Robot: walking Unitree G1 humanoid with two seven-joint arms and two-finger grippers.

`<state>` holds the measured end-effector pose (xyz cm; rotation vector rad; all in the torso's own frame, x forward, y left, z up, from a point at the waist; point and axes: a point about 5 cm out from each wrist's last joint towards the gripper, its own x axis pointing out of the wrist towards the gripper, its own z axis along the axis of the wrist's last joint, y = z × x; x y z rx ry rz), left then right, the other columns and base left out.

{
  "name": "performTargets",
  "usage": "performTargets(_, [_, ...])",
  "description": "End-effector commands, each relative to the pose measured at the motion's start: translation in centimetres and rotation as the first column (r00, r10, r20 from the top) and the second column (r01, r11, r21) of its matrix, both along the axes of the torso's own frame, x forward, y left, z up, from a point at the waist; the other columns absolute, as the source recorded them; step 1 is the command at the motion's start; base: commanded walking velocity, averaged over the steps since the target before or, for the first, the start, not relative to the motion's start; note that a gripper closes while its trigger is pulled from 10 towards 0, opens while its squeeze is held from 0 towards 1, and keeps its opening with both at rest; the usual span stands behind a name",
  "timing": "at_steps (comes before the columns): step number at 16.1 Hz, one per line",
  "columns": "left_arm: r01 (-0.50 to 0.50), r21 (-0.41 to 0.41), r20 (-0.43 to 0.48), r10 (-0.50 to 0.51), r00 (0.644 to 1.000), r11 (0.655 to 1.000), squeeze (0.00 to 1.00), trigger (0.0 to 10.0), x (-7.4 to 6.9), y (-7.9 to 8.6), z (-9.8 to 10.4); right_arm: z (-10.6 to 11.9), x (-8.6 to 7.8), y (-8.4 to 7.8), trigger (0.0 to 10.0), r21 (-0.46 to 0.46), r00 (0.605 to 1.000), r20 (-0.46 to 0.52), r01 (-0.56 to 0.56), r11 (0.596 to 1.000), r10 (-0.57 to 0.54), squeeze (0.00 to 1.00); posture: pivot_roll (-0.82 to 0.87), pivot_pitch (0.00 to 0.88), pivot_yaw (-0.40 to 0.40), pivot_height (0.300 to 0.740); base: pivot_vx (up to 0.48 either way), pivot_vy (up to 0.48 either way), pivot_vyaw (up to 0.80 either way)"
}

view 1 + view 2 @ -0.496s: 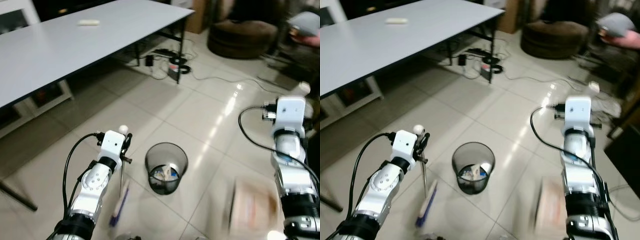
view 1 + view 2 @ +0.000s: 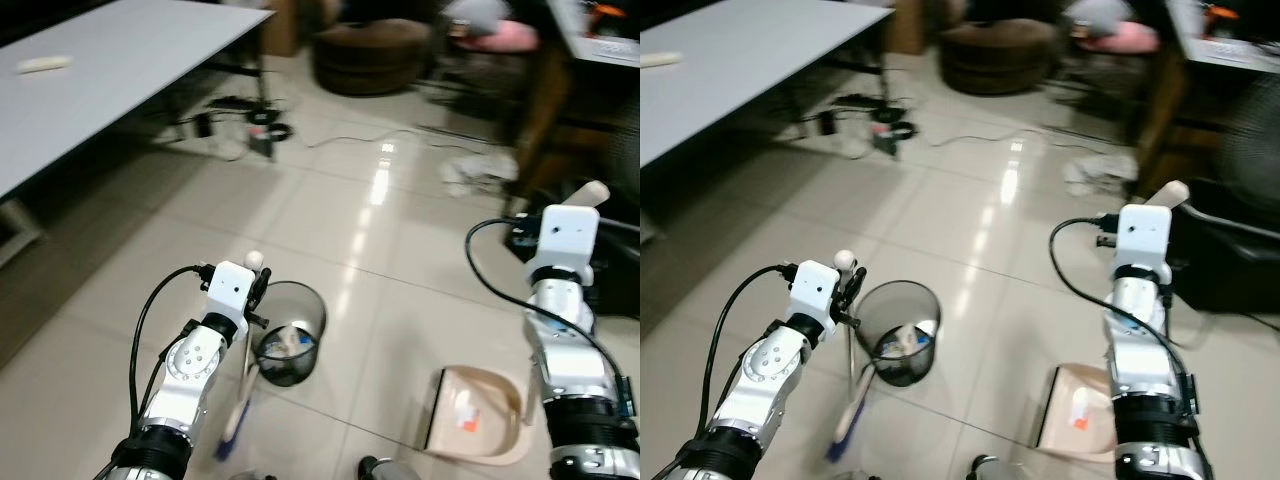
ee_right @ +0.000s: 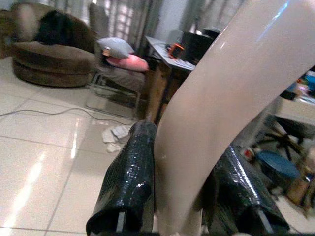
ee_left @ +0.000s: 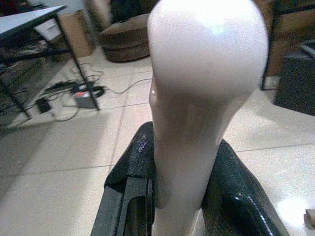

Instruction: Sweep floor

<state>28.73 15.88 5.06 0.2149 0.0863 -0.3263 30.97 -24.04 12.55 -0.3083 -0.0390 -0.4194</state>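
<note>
The broom (image 2: pixel 235 425) hangs down from the left hand (image 4: pixel 179 187), its blue bristle end on the tiled floor (image 2: pixel 330 220) below and slightly behind that hand, just beside the black mesh bin (image 2: pixel 288 333). The left hand is closed on the broom's pale handle, whose rounded white tip (image 2: pixel 255 259) pokes up above the black fingers (image 4: pixel 236 191); the fingers press against the handle on both sides. The bin, holding crumpled paper scraps, stands on the floor directly to the right of the left hand. The right hand (image 3: pixel 187 196) is clamped on the cream handle (image 3: pixel 221 113) of the dustpan (image 2: pixel 480 415), and the beige pan rests on the floor below and to the left of that hand, with a small orange-and-white sticker on it. Well ahead of the left hand stands a grey table (image 2: pixel 120 70), with cables and a power strip (image 2: pixel 262 132) on the floor near its leg.
</note>
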Motion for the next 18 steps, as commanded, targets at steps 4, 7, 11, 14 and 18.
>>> performTargets(4, [0.085, -0.034, -0.002, -0.085, 0.996, 0.996, 0.0, 10.0, 0.0, -0.7, 0.5, 0.1, -0.3, 1.1, 10.0, 0.051, 1.0, 0.022, -0.015, 0.999, 0.014, 0.0, -0.04, 0.0, 0.023, 0.74, 0.0, 0.0, -0.8])
performTargets(7, [0.234, 0.096, -0.084, -0.226, 0.97, 0.967, 0.0, 10.0, -0.8, -0.4, -0.5, -0.2, -0.4, 1.3, 10.0, 0.067, 1.0, 0.012, -0.013, 0.998, 0.012, 0.0, -0.04, 0.0, 0.023, 0.74, 0.0, 0.0, -0.8])
performTargets(11, [0.221, 0.012, -0.022, -0.221, 0.975, 0.975, 0.0, 10.0, 0.0, -0.3, 1.0, -0.1, -0.4, 1.6, 10.0, 0.07, 1.0, 0.018, -0.014, 0.997, 0.013, 0.0, -0.04, 0.0, 0.03, 0.74, 0.0, 0.0, -0.8])
performTargets(14, [0.127, -0.033, 0.031, -0.126, 0.992, 0.991, 0.0, 10.0, 0.7, -0.7, 1.5, 0.0, -0.6, 1.9, 10.0, 0.064, 0.999, 0.032, -0.024, 0.998, 0.021, 0.0, -0.05, 0.0, 0.034, 0.74, 0.0, 0.0, -0.8])
performTargets(18, [0.106, -0.03, 0.065, -0.104, 0.992, 0.994, 0.0, 10.0, 1.0, -1.2, 2.0, -0.3, -1.0, 2.2, 10.0, 0.085, 0.999, 0.03, -0.027, 0.996, 0.025, 0.0, -0.05, 0.0, 0.032, 0.74, 0.0, 0.0, -0.8])
